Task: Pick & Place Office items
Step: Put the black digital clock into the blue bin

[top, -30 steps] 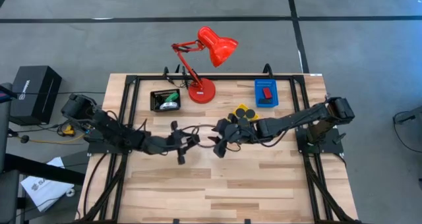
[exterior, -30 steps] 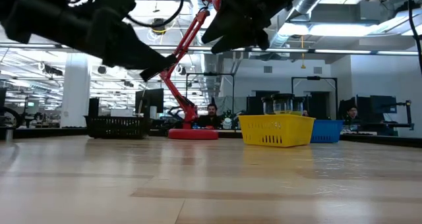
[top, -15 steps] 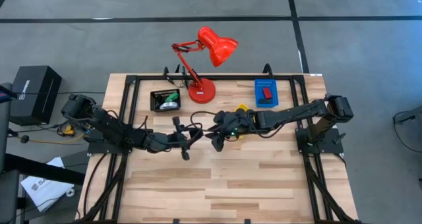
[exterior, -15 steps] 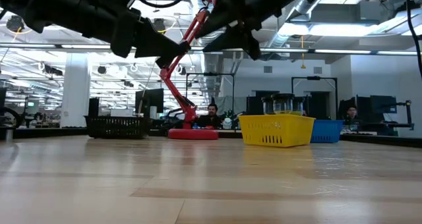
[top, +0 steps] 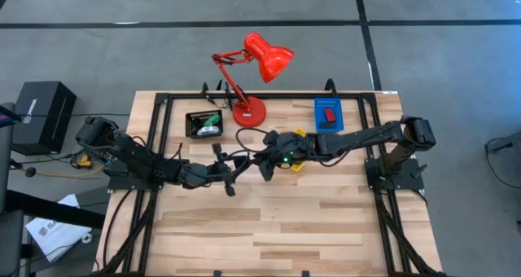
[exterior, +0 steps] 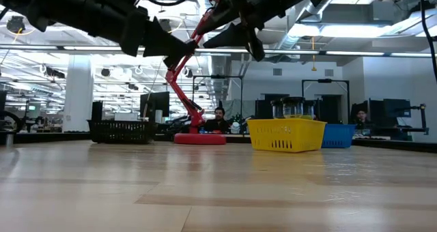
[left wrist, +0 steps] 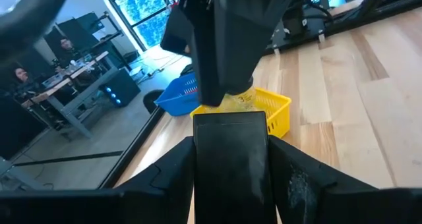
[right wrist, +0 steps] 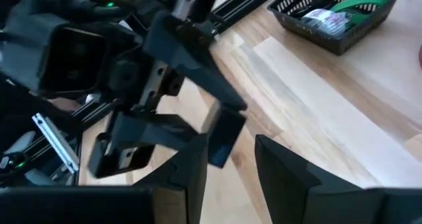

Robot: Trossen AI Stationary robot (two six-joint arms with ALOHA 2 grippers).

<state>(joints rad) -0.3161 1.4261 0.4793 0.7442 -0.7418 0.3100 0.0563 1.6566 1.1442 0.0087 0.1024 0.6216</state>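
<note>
On the table [top: 285, 228], toward its far left part, the black tray [top: 190, 124] holds a green cylinder [top: 212, 118] and a silvery clip [top: 210, 131] side by side.

The left arm reaches in from the table's left edge toward the middle, raised above the wood. The left claw [top: 234, 171] is clenched on a small black block [left wrist: 229, 151]. In the left wrist view the block sits upright between the two dark fingers, and the right wrist view shows the same block [right wrist: 224, 137] sticking out of that claw, clear of the table.

Behind the two claws, the red desk lamp [top: 260, 57] stands with its base at the far edge, just beside the black tray.

The right claw [top: 265, 164] comes in from the right and meets the left one nose to nose over the middle of the table. Seen from the left wrist, it sits right at the block's free end. Whether it has clenched on the block or is only at its tip, the views do not tell.

Under the right arm, a corner of the yellow tray [top: 298, 165] peeks out. Further right, at the far edge, the blue tray [top: 319, 106] holds a red block [top: 329, 115].
</note>
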